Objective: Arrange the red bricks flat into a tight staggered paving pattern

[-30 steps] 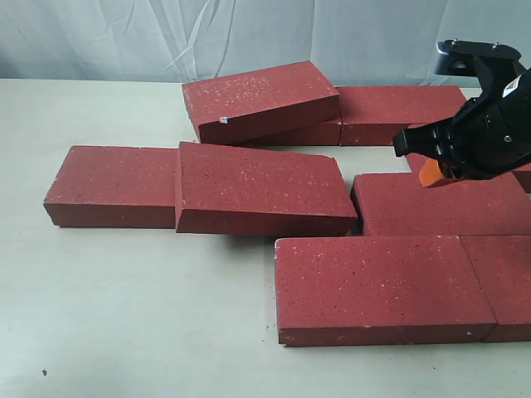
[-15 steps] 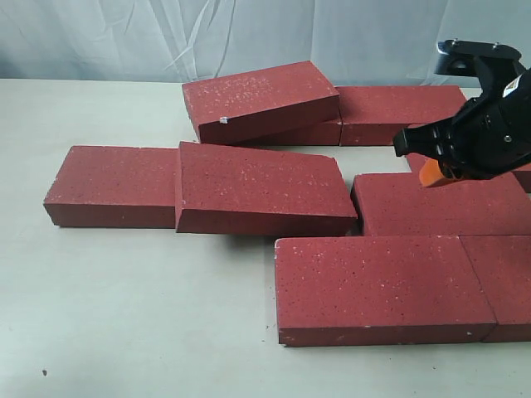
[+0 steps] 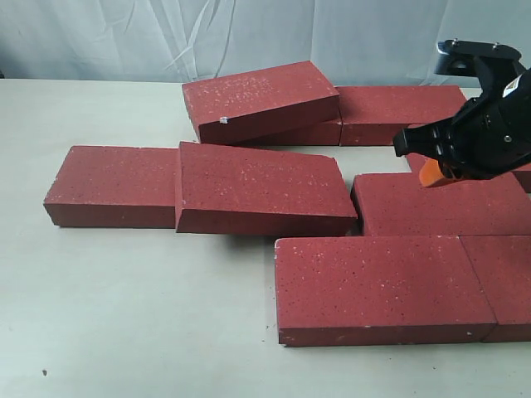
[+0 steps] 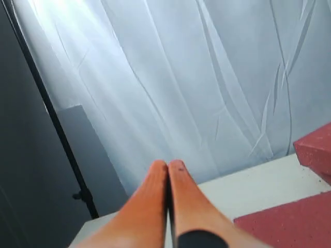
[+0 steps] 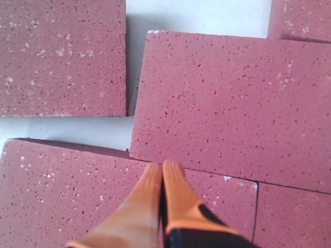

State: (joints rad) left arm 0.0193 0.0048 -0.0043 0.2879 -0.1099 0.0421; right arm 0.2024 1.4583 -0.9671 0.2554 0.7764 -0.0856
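Exterior view: I count at least eight red bricks (image 3: 377,286) on the pale table (image 3: 124,332), most of them toward its right side. In the far row the chipped brick (image 3: 257,99) lies tilted, propped on a brick beneath it, with a flat one just beside it on the right. In the middle row a second tilted brick (image 3: 261,189) has its left end raised against the flat left brick (image 3: 112,184). Two more lie flat, end to end, nearest the table's front edge. My right gripper (image 3: 429,172) hangs over the middle row's right-hand brick (image 3: 440,203) — whether it touches, I cannot tell from here.

Left wrist view: the left gripper (image 4: 168,165) has its orange fingers pressed together with nothing between them, pointing at the white curtain (image 4: 181,77). Parts of two bricks show past the fingers.

Right wrist view: the fingers are pinched together and empty — the tips sit over a seam where one brick's edge meets its neighbour. A strip of bare table shows between two bricks beyond.
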